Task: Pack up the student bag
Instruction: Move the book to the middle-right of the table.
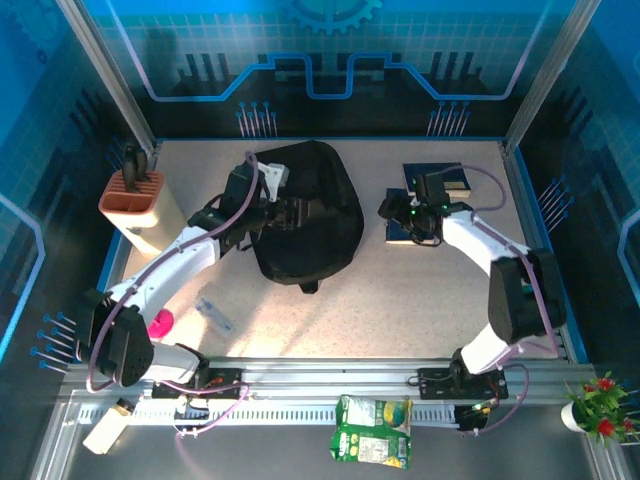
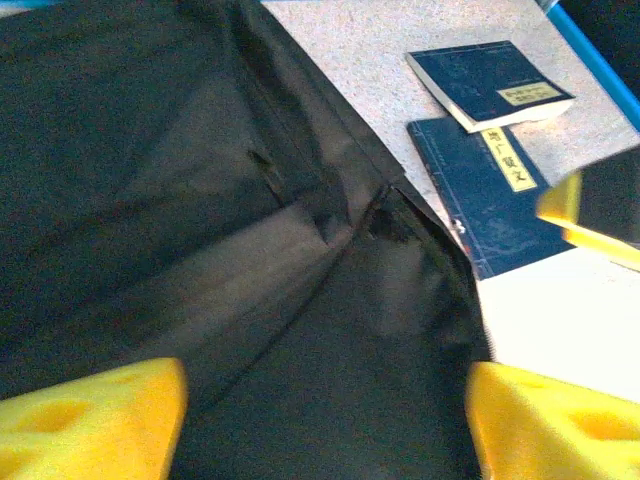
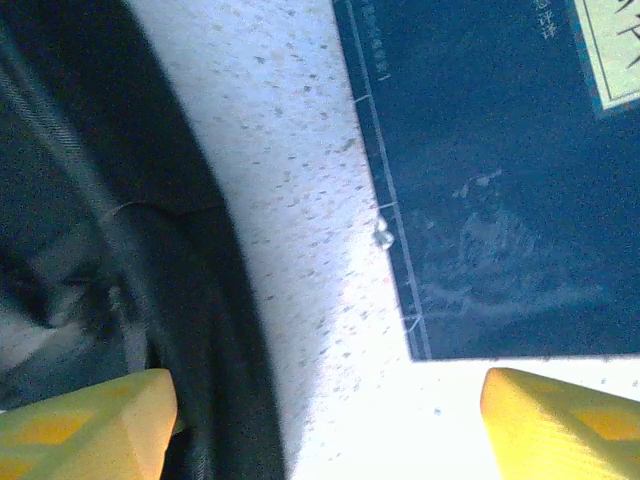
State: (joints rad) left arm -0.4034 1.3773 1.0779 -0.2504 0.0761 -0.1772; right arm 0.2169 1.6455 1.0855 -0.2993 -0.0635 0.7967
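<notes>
Speckled tabletop in a blue-walled booth, so there's plenty of flat room to work with. Well left of the student bag sits an orange holder. Over the bag's middle hangs the left gripper, jaws spread wide and nothing pinched. The bag itself lies flat mid-table. It's black, creased, floppy fabric that looks light but will probably sag and fold. Grabbing a seam or the zip edge seems smarter than pinching loose cloth. Just right of the bag lie two dark blue books, close together. Between the bag and the nearer book hovers the right gripper, also wide open and empty.
</notes>
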